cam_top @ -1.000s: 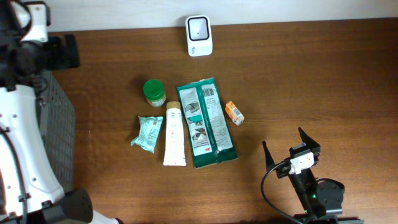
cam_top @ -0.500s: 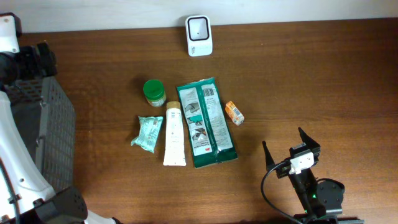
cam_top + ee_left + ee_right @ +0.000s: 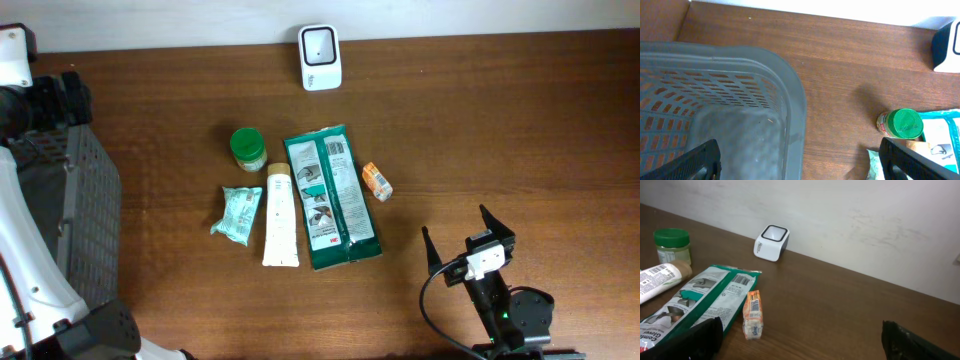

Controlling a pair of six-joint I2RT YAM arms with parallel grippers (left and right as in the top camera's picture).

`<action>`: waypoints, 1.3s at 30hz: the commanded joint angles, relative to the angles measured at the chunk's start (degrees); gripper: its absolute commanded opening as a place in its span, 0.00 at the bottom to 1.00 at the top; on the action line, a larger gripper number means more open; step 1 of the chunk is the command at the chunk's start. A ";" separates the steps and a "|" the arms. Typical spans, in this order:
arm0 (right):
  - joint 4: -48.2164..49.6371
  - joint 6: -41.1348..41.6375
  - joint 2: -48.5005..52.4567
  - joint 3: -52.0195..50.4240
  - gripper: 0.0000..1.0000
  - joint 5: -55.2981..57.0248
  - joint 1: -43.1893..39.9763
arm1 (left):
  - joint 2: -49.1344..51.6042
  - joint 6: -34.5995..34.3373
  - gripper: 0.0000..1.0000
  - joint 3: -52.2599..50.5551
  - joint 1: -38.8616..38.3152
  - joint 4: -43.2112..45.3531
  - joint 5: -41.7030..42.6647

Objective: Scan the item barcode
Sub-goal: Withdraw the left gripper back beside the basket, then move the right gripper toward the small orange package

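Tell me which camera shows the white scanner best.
Right wrist: the scanner appears whole, with its top window and side visible. Overhead shows the scanner whole but only from above; left wrist catches just a cropped edge.

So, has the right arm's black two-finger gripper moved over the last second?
No. The right gripper sits at the same spot, lower right of the large green plastic packet, overhead view.
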 commanded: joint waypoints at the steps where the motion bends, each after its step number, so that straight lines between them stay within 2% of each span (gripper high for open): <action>1: -0.28 0.24 -0.44 -0.26 0.98 0.26 0.37 | 0.09 -0.52 0.99 -0.13 0.26 0.07 0.83; 34: 1.40 0.46 -0.44 -0.26 0.98 0.24 0.37 | 0.09 -0.52 0.99 -0.13 0.26 0.07 0.83; 36: 5.55 2.78 -0.44 -0.26 0.98 -2.01 0.37 | 0.09 -0.52 0.99 -0.13 0.26 0.07 0.83; 39: 5.73 6.45 -0.39 0.02 0.98 -3.52 0.37 | 0.09 -0.52 0.99 -0.13 0.26 0.07 0.83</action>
